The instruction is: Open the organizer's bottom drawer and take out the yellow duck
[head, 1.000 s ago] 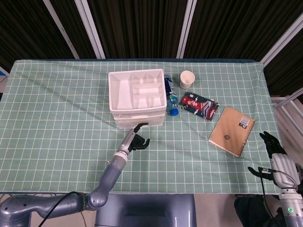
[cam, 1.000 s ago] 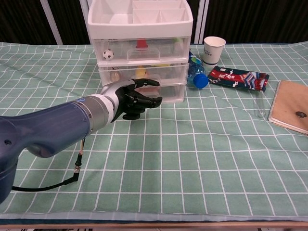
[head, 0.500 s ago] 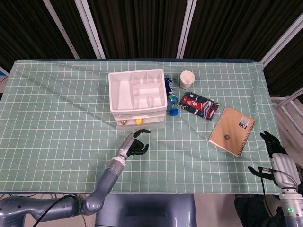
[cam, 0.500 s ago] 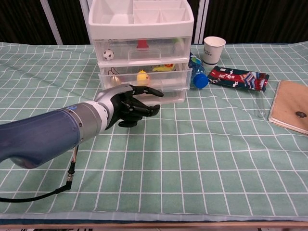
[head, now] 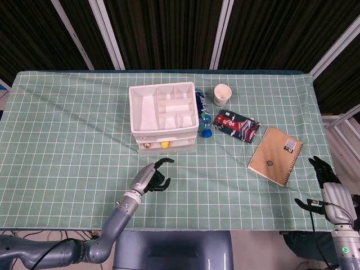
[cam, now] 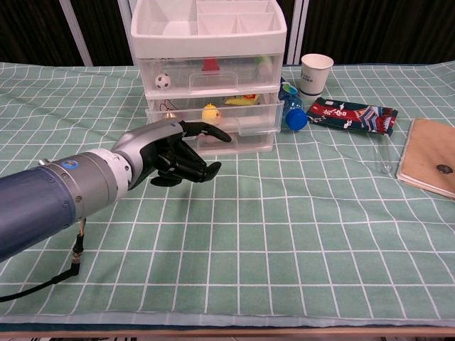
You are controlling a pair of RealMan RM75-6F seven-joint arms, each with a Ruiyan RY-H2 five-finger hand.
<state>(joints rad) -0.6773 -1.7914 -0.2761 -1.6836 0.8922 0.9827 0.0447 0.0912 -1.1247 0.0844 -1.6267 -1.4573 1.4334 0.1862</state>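
The white organizer (head: 163,115) (cam: 210,71) stands at mid-table. One of its lower drawers (cam: 245,121) is slid out a little toward me. In it lies the yellow duck (head: 165,144) (cam: 210,114), beside a small brown ball (head: 147,145). My left hand (head: 151,177) (cam: 174,153) hovers over the cloth in front of the organizer, apart from the drawer. Most of its fingers are curled in, one reaches forward, and it holds nothing. My right hand (head: 326,180) hangs past the table's right front corner, fingers apart and empty.
A blue bottle (head: 202,109) (cam: 290,106) lies against the organizer's right side. Further right are a paper cup (head: 222,94) (cam: 316,73), a dark snack packet (head: 236,125) (cam: 352,115) and a brown spiral notebook (head: 275,154) (cam: 430,156).
The drawer slid out, showing the duck from above. My left hand then let go and drew back from the organizer toward the table's front. The right hand stayed still.
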